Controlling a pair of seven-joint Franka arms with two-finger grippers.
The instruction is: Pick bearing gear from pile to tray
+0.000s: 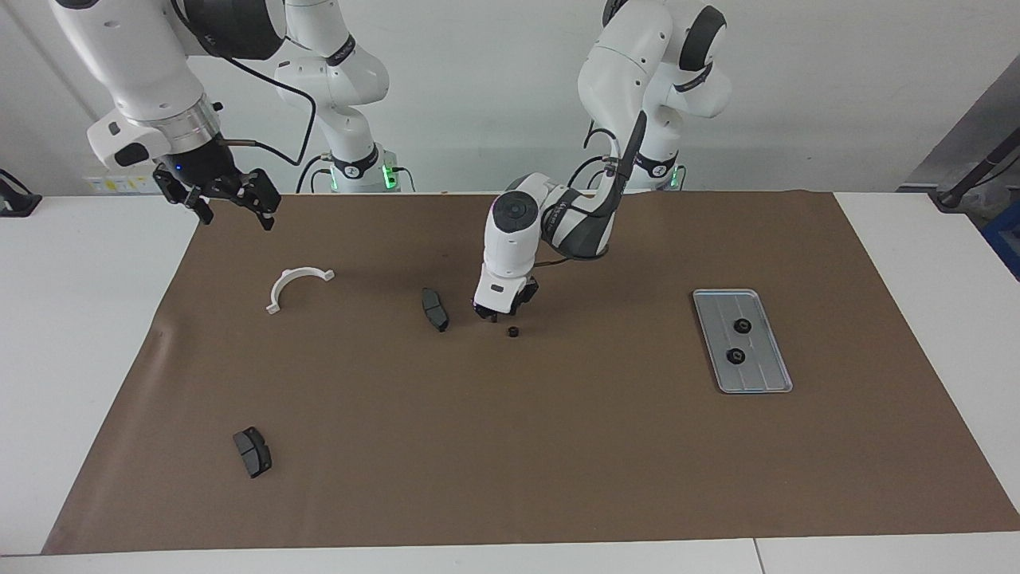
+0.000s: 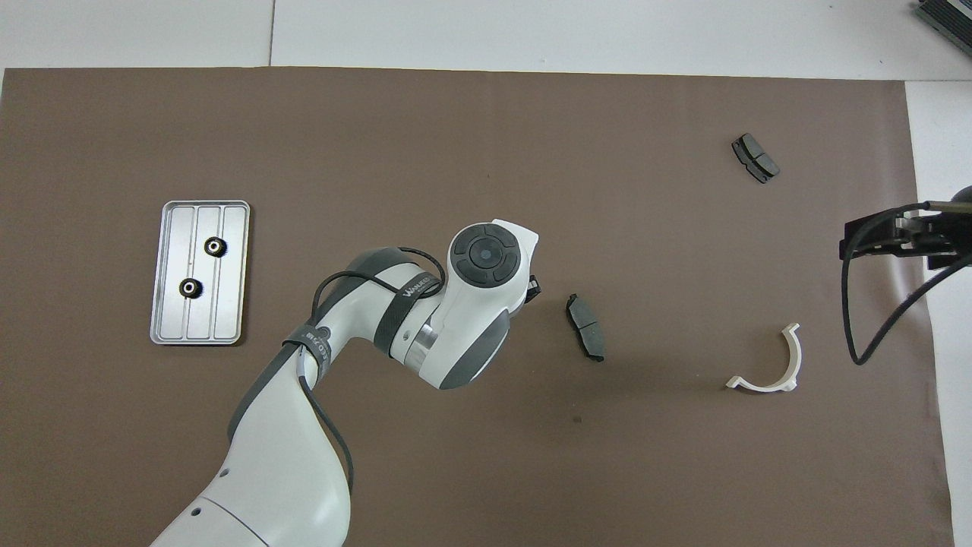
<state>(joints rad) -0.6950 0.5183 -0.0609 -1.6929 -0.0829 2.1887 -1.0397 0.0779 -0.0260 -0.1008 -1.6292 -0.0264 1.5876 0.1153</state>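
While the right arm waits idle at its own end of the table, the left arm does the work at a brown mat that covers most of the table and keeps the small dark parts easy to spot. Its left gripper hangs low over the middle of the mat, just beside a lone black gear lying loose on the paper; whether the fingers are parted or closed I cannot tell from where I stand, and nothing can be seen in them. My reading is that the gripper sits this low because that gear is the next one to be picked. The right gripper hovers above the mat's corner with its fingers spread wide and empty, clear of the other arm's reach. Toward the left arm's end lies the silver tray, flat and ridged, already carrying two gears, which suggests the sorting is well along. Of the pile, a white curved bracket rests toward the right arm's end, one brake pad lies just beside the working gripper, and a second brake pad sits farthest from the robots, all left alone since only gears belong in the tray.
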